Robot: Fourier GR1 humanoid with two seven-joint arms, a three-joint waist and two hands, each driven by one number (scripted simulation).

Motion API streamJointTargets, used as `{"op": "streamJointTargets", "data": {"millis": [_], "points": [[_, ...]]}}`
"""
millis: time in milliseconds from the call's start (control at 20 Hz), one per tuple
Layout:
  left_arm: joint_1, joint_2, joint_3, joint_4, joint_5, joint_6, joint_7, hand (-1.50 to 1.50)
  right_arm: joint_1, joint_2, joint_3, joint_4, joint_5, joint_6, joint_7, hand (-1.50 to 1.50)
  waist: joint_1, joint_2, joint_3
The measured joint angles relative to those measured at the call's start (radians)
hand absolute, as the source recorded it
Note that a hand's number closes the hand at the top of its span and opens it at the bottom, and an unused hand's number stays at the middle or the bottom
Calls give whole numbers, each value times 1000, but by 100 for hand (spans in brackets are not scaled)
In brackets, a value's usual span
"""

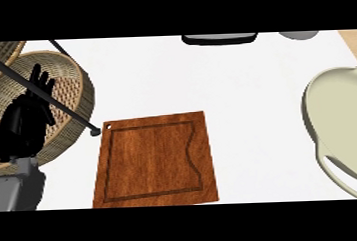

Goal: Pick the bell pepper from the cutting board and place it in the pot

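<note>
Wooden and dark brown, the cutting board (155, 160) lies on the white counter (232, 90) in the lower middle of our view, and its top carries nothing: we see no bell pepper on it, and none anywhere else on the counter. At the right edge stands the pale cream pot (337, 127), cut off by the frame; the part of its inside that we can see looks bare, so we cannot say where the pepper is. It may be in a hidden part of the pot or in our right hand, which does not show at all. We therefore judge that the pick is probably done, because the board is bare, but we cannot confirm the placing. Our left hand (27, 115) is at the left edge, in front of the woven basket (66, 91), fingers up and straight, holding nothing and resting. A thin dark rod (59, 109) crosses the basket down to the board's upper left corner. For moving, the counter between the board and the pot is open and wide. At the top edge a dark object (219, 38) and a grey one (300, 34) are well apart from this path, and the pot's near rim is the one edge to pass over.
</note>
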Motion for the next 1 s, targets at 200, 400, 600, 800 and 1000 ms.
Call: {"op": "streamJointTargets", "data": {"millis": [200, 400, 600, 800, 1000], "points": [[-20, -5, 3, 17, -13, 1, 0, 0, -26, -17, -30, 149, -21, -59, -75, 150, 5, 0, 0], [-9, -10, 5, 4, -11, -9, 1, 0, -48, -33, -52, 287, -68, -40, -119, 150, 7, 1, 0], [-6, -17, 6, 3, -16, -11, -12, 0, -92, -17, -92, 427, -175, -15, -162, -150, 9, 2, 1], [-10, -14, 9, 5, -16, -25, -5, 0, -116, -26, -97, 528, -253, 10, -275, -150, 8, 2, 1], [-17, -18, 14, 9, -26, -19, 3, 0, -150, -30, -111, 593, -308, -27, -391, -150, 7, 1, 0]]}}
